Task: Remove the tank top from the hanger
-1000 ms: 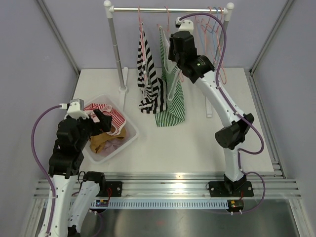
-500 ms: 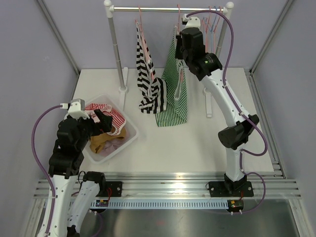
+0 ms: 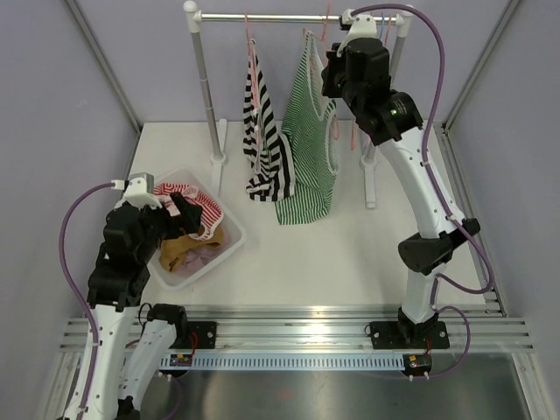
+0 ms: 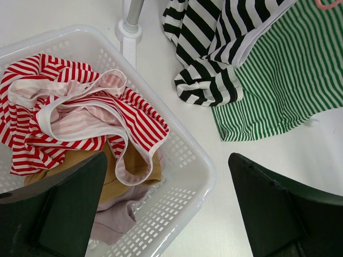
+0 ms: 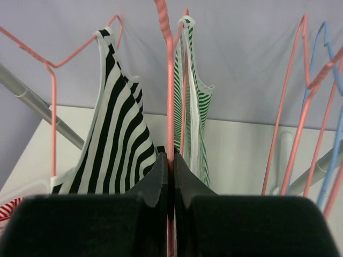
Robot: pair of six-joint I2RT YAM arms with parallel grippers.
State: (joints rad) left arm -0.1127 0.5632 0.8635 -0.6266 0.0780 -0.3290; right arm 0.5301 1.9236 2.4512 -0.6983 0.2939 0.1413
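1 grasp made, removal pending: right gripper (image 5: 171, 167) pinches the pink hanger (image 5: 170, 96), green tank top (image 3: 311, 157) hangs on it, left gripper (image 4: 166, 166) gapes empty.

A green-and-white striped tank top (image 3: 308, 149) hangs from a pink wire hanger (image 5: 170, 91) up at the clothes rail (image 3: 280, 17). Its white-edged strap rides high on the wire and its body falls slack, just beside a black-and-white striped top (image 3: 267, 149). The hanger's wire stands upright, pinched in the right gripper (image 5: 171, 160).
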